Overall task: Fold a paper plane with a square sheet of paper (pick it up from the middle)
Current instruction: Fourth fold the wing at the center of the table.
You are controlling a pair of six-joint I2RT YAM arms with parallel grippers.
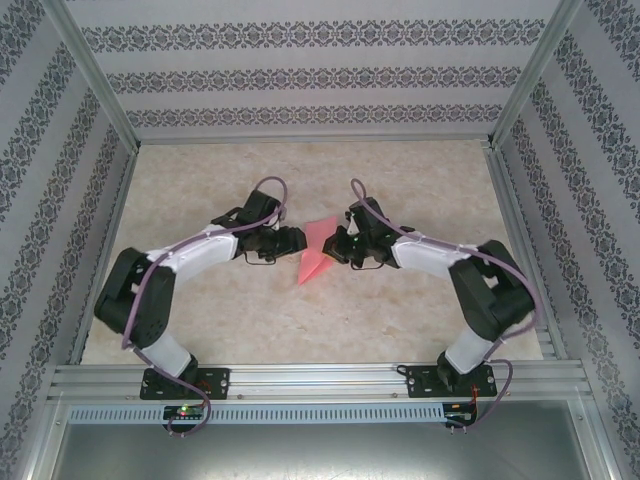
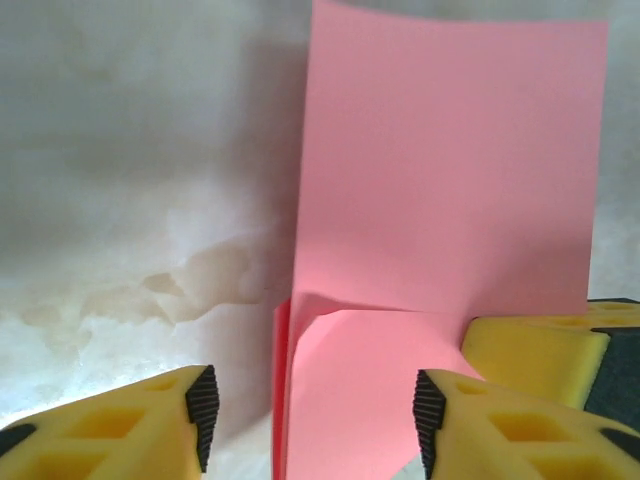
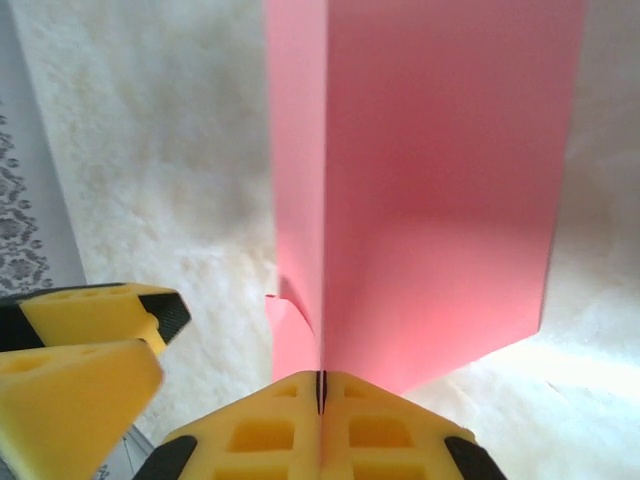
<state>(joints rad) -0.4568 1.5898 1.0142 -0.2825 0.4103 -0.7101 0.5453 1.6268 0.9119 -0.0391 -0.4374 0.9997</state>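
Status:

- Pink sheet (image 1: 318, 250) sits mid-bench (image 1: 300, 330), well clear of all 4 edges, between the 2 gripper tips. It is off flat: folded and standing up on edge, with a pointed corner aimed at the near-left corner of the bench.
- Right gripper (image 3: 321, 390): jaws fully closed, yellow fingers (image 3: 390, 430) pressed together with the sheet's folded edge pinched in the seam. In its wrist view the sheet (image 3: 440, 200) rises straight ahead of the tips, with 1 sharp crease running away from the grip and a small curled corner low on the left side.
- Left gripper (image 2: 310, 405): jaws apart, about half open, gripping nothing. Its black pads (image 2: 203, 410) sit on either side of the sheet's lower part. The left pad is clear of the paper; can't tell if the other pad touches it.
- Left wrist view: the sheet (image 2: 450, 170) shows as 1 tall smooth panel with a loose flap curling forward at the bottom, between the pads.
- From above, the left gripper (image 1: 295, 240) and right gripper (image 1: 335, 245) face each other near tip to tip across the sheet, both low over the bench.
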